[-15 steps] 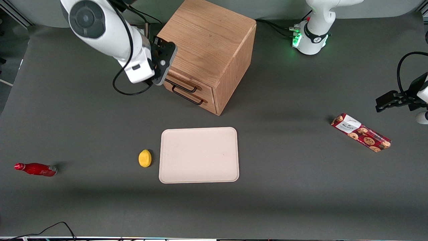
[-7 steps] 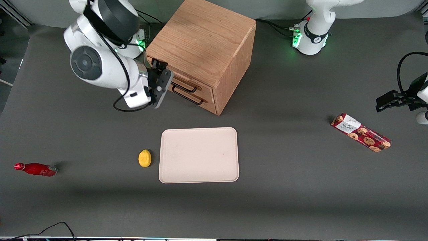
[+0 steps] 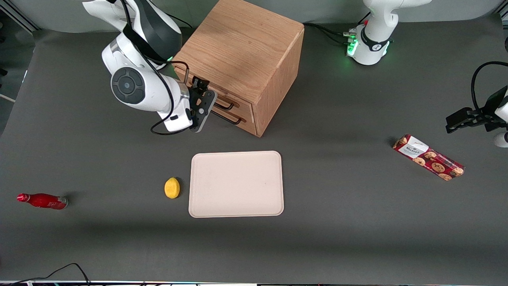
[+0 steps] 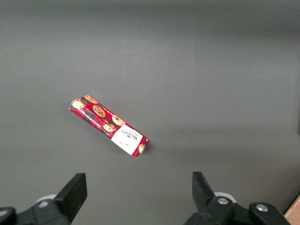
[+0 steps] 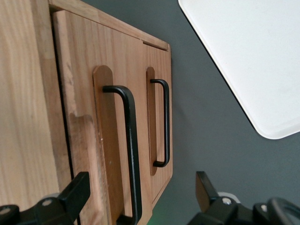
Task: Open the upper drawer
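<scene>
The gripper (image 3: pixel 203 104) is hovering wide open and empty, fingers straddling the upper drawer (image 5: pixel 101 140) handle (image 5: pixel 130 154), its bar running between them.

The upper drawer (image 5: pixel 89 136) is a light wood box with a plain front and a thin black handle (image 5: pixel 130 154), shut flat in the wood cabinet (image 3: pixel 246 51), just above the lower drawer (image 5: pixel 159 122), with the open tool (image 5: pixel 140 197) right in front of it.
</scene>
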Tool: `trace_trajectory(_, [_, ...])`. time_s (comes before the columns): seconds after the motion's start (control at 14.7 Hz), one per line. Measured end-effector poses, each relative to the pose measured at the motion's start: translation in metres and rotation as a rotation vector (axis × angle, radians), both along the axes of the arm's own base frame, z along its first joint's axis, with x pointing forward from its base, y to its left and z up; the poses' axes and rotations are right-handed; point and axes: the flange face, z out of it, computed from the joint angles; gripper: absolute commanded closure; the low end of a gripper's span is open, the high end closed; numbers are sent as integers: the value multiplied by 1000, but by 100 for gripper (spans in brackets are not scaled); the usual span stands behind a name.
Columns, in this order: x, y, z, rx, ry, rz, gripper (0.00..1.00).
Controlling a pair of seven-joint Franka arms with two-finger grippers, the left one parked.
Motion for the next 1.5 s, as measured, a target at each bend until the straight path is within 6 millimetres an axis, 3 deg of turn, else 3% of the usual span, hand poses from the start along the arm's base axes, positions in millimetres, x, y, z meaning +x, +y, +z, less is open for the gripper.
trace_trajectory(0.54, [-7, 1, -18, -7, -18, -14, 0])
trace_trajectory(1.02, [-12, 1, -49, -1, -50, -39, 0])
trace_trajectory(1.5, [-13, -1, -62, 2, -65, -53, 0])
